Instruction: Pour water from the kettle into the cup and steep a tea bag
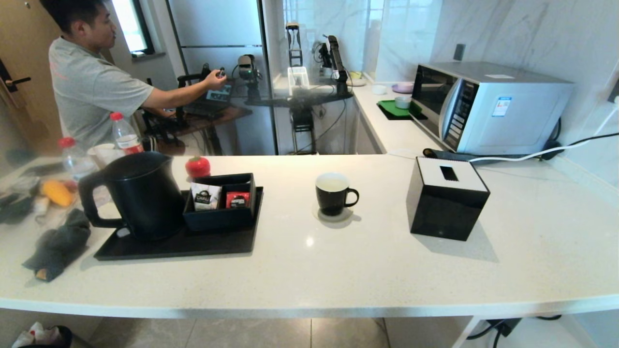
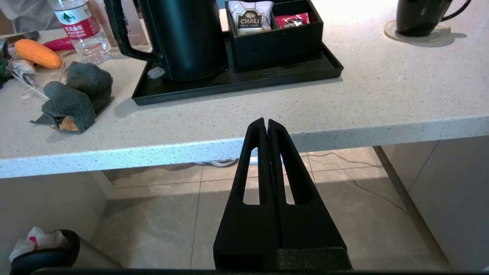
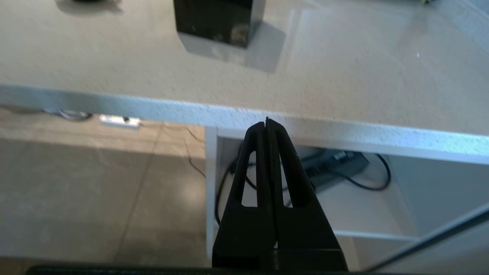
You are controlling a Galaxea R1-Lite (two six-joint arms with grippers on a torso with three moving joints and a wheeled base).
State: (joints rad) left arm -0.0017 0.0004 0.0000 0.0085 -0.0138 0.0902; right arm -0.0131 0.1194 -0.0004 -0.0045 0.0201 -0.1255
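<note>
The black kettle [image 1: 140, 195] [image 2: 183, 36] stands upright on a black tray [image 1: 203, 244] [image 2: 237, 82] at the counter's left, its handle pointing left. The black cup [image 1: 333, 193] [image 2: 420, 17] with a white inside sits on a coaster mid-counter. A white wrapped tea bag and a red sachet [image 1: 238, 199] [image 2: 292, 20] stand in a black box on the tray. My left gripper [image 2: 266, 122] is shut and empty, below and in front of the counter edge near the tray. My right gripper [image 3: 266, 123] is shut and empty, low before the edge, further right.
A black tissue box [image 1: 447, 198] [image 3: 217, 19] stands right of the cup. A dark cloth [image 1: 60, 244] [image 2: 76, 95], bottles [image 1: 125, 135] and a corn cob [image 1: 57, 192] lie left of the tray. A microwave [image 1: 488, 106] and a white cable [image 1: 532, 154] are at the back right. A person [image 1: 92, 82] stands behind.
</note>
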